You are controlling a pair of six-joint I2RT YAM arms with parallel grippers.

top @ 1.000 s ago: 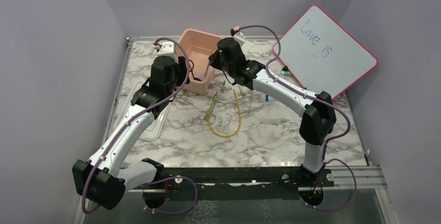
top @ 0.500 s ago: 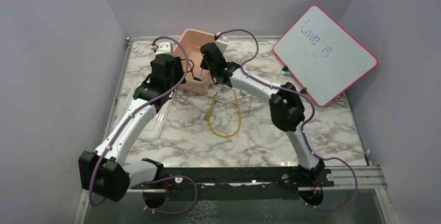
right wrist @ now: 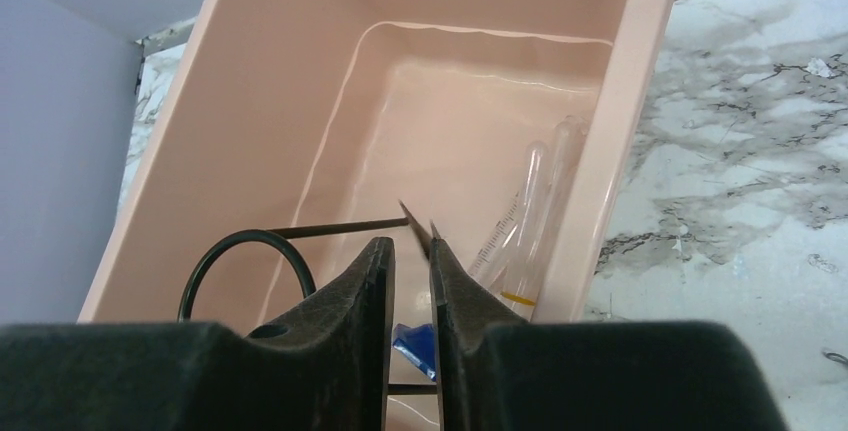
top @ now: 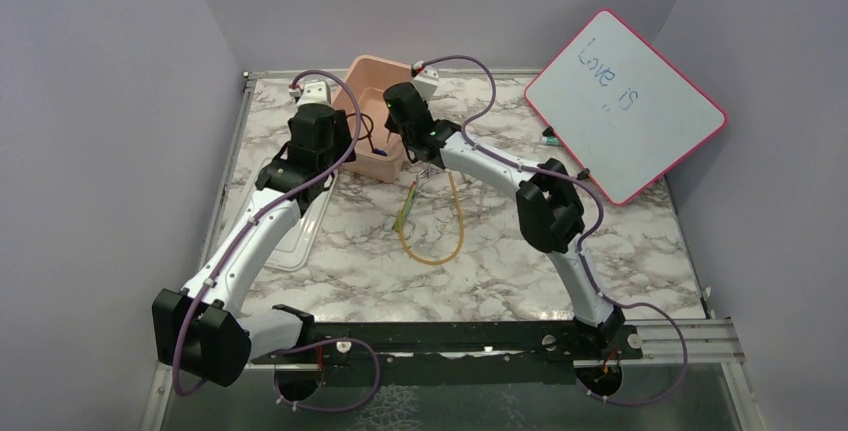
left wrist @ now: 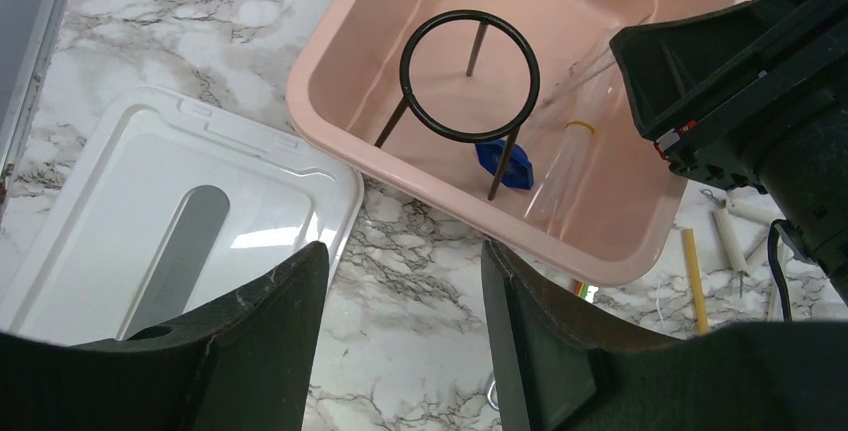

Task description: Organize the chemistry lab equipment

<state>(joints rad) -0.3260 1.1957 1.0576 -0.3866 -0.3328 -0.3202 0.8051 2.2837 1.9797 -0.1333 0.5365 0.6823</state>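
Note:
The pink tub (top: pixel 372 69) stands at the back centre. Inside it are a black wire ring (left wrist: pixel 404 71) on legs, a blue piece (left wrist: pixel 503 163) and clear glass tubes (left wrist: pixel 565 146). My right gripper (right wrist: pixel 410 243) hangs over the tub (right wrist: pixel 270 101), its jaws a narrow gap apart. Thin metal tweezer tips (right wrist: pixel 417 228) poke up between its fingertips, with the ring (right wrist: pixel 200 266) and blue piece (right wrist: pixel 412 339) below. My left gripper (left wrist: pixel 404 251) is open and empty over the marble beside the tub (left wrist: pixel 330 61). The amber tube (top: pixel 461 226) and green-handled tool (top: pixel 406 209) lie on the table.
The white lid (left wrist: pixel 150 211) lies flat to the left of the tub, close to the table's left edge. A red-framed whiteboard (top: pixel 625 101) leans at the back right. Small white and yellow bits (left wrist: pixel 730 236) lie just right of the tub.
My right arm came lower over the tub, then its jaws parted slightly. The left arm shifted only a little.

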